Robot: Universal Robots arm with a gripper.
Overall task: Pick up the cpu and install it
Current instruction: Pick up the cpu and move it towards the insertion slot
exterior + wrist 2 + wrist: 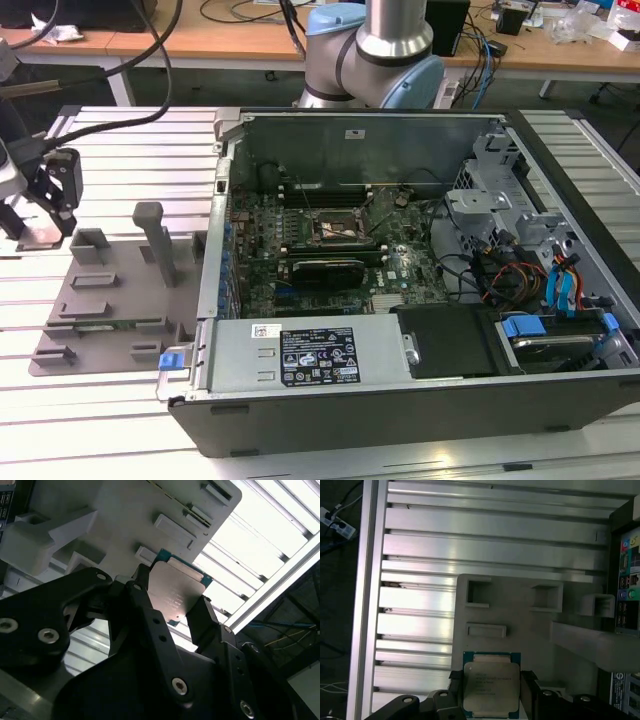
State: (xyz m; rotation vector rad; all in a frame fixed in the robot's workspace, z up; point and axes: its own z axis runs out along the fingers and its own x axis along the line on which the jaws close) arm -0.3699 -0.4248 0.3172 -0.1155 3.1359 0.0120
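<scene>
The cpu (490, 686), a small square chip with a pale silver top and a green rim, sits between my two black fingers in both wrist views. My gripper (491, 680) is shut on the cpu (176, 589), one finger against each of two opposite edges. Just beneath it is the grey fixture plate (530, 635). In the exterior view my gripper (45, 215) hangs over the far corner of the plate (110, 300) at the exterior view's left. The motherboard socket (335, 228) lies open inside the computer case, well to the exterior view's right of the gripper.
The fixture plate carries a tall post (160, 240) and several low blocks. The open computer case (400, 400) has raised walls, a power supply (300, 355) along its near side and loose cables (500, 275) on the exterior view's right. Ribbed aluminium table (100, 140) surrounds the plate.
</scene>
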